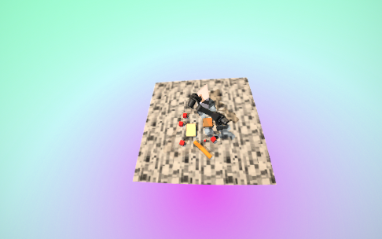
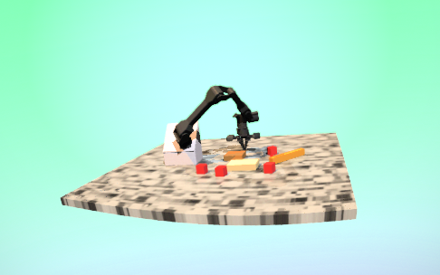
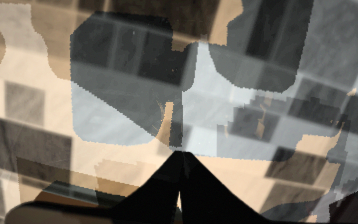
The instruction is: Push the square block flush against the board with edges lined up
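The gripper (image 2: 243, 146) is held with fingers together on nothing, just beside the orange block (image 2: 234, 155); the board (image 2: 287, 156) is set apart.

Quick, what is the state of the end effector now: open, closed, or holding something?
End effector: closed, fingers together, holding nothing; it is low beside the orange block.
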Available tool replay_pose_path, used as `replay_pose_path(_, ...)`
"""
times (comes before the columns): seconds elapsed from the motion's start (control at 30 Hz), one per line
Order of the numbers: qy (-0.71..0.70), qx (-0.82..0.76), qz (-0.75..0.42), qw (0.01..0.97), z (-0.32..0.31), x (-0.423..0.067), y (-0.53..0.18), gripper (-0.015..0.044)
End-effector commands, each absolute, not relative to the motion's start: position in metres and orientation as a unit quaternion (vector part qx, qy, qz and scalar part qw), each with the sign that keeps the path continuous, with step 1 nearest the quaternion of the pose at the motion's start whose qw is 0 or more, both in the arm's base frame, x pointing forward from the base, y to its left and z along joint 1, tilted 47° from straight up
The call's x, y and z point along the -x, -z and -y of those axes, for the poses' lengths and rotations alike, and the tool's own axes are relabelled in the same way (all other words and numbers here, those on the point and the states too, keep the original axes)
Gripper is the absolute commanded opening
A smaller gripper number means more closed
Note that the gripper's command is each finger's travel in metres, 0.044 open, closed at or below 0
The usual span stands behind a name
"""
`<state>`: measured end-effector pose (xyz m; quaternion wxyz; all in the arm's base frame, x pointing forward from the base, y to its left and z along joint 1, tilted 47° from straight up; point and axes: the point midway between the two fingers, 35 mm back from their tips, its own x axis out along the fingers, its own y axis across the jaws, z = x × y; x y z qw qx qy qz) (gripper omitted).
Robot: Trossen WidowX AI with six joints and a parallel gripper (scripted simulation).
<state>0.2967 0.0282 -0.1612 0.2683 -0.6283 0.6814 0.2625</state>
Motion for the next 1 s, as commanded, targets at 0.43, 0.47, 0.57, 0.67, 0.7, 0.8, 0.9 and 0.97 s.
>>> replay_pose_path(0.43,-0.264,0.626,-0.683,0.268,-0.070,-0.301,0.128,0.0000)
replay_pose_path(0.47,-0.264,0.626,-0.683,0.268,-0.070,-0.301,0.128,0.0000)
replay_pose_path(0.57,-0.257,0.627,-0.683,0.272,-0.068,-0.299,0.131,0.0000)
replay_pose_path(0.67,-0.223,0.612,-0.695,0.302,-0.066,-0.293,0.126,0.0000)
replay_pose_path(0.7,-0.211,0.607,-0.699,0.313,-0.065,-0.290,0.124,0.0000)
replay_pose_path(0.8,-0.175,0.590,-0.709,0.344,-0.063,-0.284,0.119,0.0000)
replay_pose_path(0.9,-0.138,0.571,-0.718,0.374,-0.060,-0.277,0.114,0.0000)
replay_pose_path(0.97,-0.113,0.557,-0.722,0.394,-0.059,-0.272,0.111,0.0000)
